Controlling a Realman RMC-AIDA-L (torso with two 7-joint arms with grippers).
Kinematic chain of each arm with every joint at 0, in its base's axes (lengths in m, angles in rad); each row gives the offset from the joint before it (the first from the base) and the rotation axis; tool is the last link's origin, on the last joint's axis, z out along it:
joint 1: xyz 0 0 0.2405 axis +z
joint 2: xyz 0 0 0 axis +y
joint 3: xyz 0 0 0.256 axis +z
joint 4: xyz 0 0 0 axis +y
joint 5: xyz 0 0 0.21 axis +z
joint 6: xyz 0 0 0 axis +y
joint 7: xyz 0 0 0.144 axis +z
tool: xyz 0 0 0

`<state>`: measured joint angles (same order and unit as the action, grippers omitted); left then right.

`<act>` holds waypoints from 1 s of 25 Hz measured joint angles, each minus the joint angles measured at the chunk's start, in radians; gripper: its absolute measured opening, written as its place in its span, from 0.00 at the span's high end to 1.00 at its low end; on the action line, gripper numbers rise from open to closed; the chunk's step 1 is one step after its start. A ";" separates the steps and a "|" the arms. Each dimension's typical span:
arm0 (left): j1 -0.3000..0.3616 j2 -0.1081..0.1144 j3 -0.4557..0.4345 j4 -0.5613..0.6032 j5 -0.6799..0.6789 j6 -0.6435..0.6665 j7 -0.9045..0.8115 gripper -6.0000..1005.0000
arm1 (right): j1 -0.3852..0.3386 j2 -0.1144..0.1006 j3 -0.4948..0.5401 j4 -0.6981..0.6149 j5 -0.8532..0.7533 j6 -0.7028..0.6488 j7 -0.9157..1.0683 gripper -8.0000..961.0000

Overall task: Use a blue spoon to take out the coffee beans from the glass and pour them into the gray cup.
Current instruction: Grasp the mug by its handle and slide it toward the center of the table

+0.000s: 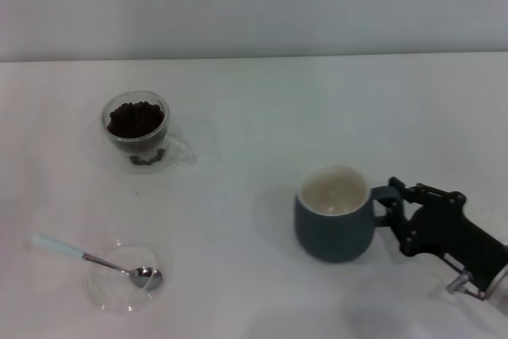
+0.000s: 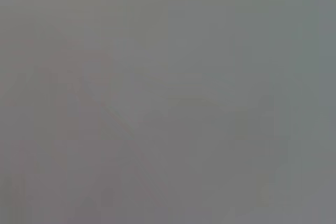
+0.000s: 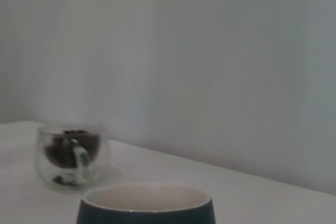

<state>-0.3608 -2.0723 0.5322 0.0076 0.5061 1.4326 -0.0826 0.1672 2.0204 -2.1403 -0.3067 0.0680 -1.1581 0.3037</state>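
Note:
The blue spoon [image 1: 95,258] lies with its metal bowl on a flat clear saucer [image 1: 119,282] at the front left, its pale handle pointing left. The glass [image 1: 136,129] stands at the back left, filled with coffee beans [image 1: 135,119]. The gray cup [image 1: 333,216] stands upright at the front right, and its cream inside looks empty. My right gripper [image 1: 394,210] is at the cup's handle, with one finger on each side of it. The right wrist view shows the cup's rim [image 3: 147,202] close up and the glass [image 3: 71,156] with beans [image 3: 71,148] beyond. My left gripper is out of view.
The white table [image 1: 262,117] runs back to a pale wall. The left wrist view shows only flat grey.

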 joint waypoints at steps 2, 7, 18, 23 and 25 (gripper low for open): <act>0.001 0.000 0.000 0.000 0.000 0.000 0.000 0.29 | 0.000 0.001 -0.027 -0.027 0.002 0.005 0.000 0.82; 0.004 -0.001 0.000 0.000 0.000 0.000 -0.004 0.29 | 0.004 0.003 -0.076 -0.081 0.003 0.022 0.000 0.82; 0.004 -0.004 0.003 0.000 0.001 0.004 -0.006 0.29 | 0.020 0.008 -0.158 -0.164 0.004 0.088 -0.003 0.83; 0.003 -0.005 0.004 0.000 0.003 0.007 -0.006 0.29 | 0.041 0.007 -0.177 -0.171 0.004 0.114 -0.005 0.83; 0.002 -0.004 0.004 0.000 0.002 0.007 -0.006 0.29 | 0.049 0.008 -0.183 -0.172 0.004 0.121 -0.004 0.83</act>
<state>-0.3585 -2.0767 0.5359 0.0076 0.5084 1.4397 -0.0889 0.2161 2.0279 -2.3234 -0.4783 0.0722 -1.0369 0.2999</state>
